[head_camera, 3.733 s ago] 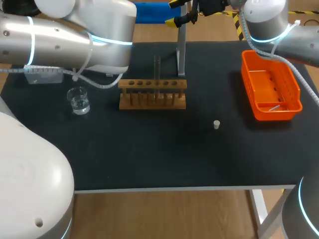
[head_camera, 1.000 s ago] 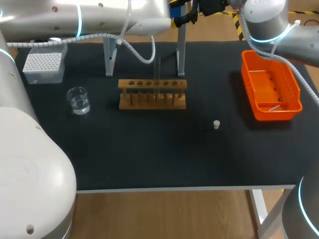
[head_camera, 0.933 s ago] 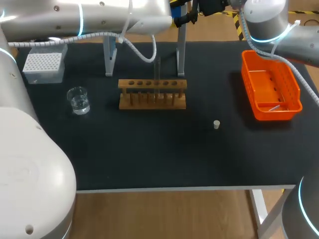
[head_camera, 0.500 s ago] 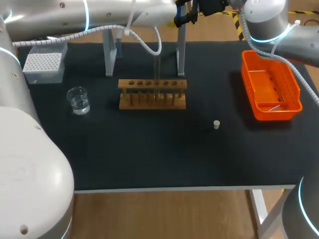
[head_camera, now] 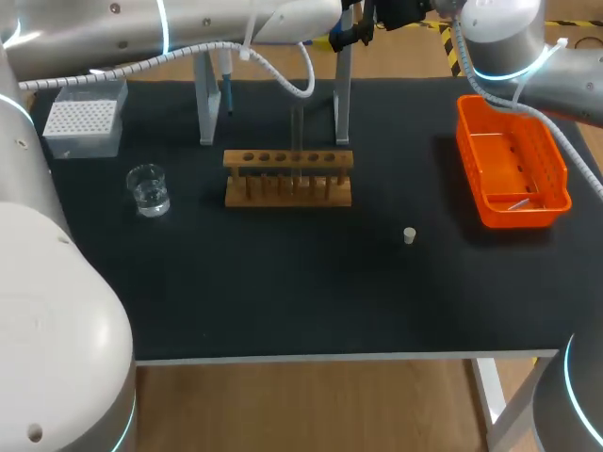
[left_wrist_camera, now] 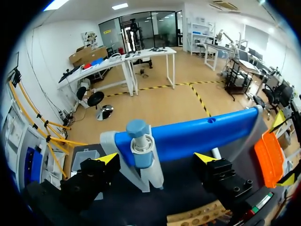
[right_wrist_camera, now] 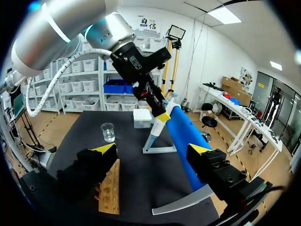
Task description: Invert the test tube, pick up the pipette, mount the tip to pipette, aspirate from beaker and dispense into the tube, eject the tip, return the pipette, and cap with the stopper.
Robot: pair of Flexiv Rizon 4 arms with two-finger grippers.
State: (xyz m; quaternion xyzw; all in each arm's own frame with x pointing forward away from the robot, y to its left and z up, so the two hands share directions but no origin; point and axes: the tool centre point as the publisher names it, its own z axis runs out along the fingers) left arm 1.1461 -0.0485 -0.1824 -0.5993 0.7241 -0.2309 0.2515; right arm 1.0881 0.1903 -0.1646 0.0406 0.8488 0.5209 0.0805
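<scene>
1. Hanging pipette (left_wrist_camera: 139,148): hung upright from blue stand (left_wrist_camera: 202,134) at far edge of the surface (head_camera: 283,282); showed blue knob over white collar.
2. Left jaws: stood open, either side of pipette, apart from it.
3. Right jaws: stood open.

In the head view, the left arm (head_camera: 113,33) covers the pipette (head_camera: 227,91) save its lower shaft; the left fingers (left_wrist_camera: 107,158) lie beyond its top edge.

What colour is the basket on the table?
The basket is bright orange, clearest in the head view.
</scene>
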